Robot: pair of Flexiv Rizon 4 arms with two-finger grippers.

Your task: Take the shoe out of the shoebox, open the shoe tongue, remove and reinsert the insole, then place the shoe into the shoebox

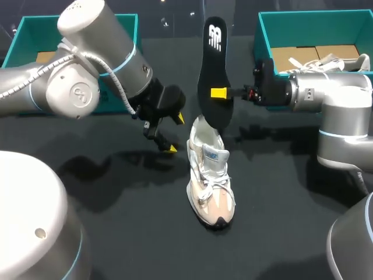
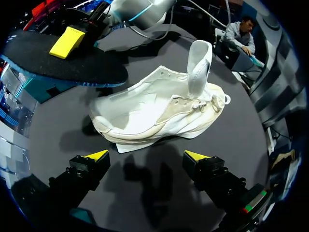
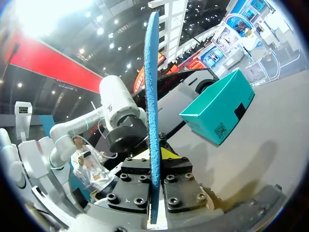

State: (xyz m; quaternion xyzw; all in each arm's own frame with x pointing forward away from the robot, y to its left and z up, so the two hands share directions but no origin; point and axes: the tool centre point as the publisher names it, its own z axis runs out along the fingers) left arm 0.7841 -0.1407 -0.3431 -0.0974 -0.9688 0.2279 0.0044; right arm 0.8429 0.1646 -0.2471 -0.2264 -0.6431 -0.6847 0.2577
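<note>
The thin black foam insole (image 1: 211, 64) is up in the air, standing tall on its end. The right gripper (image 1: 219, 92) squeezes it from both flat sides, near the middle of one long edge. In the right wrist view the insole shows only its blue edge, which runs straight between the clenched fingers. It looks very light and bendy, so I think it would flop or curl if its tip got pushed hard. A hold lower down, nearer the end that goes in first, would keep it stiffer. The white and beige lace-up sneaker (image 1: 210, 181) stands on its sole on the black table (image 1: 116, 221), right under the insole. I cannot tell if the insole's bottom end touches the shoe's opening or just hangs over it. In the left wrist view the tongue stands straight up, so the mouth of the shoe is wide open. The sneaker looks soft on top and firmer at the sole and heel. It is likely light enough to slide when poked, so the heel or a side wall is a good place to hold it steady. The left gripper (image 1: 169, 133) hangs just beside the sneaker with its fingers spread apart, holding nothing. The teal cardboard shoebox (image 1: 262, 35) sits at the far right, behind the right arm.
</note>
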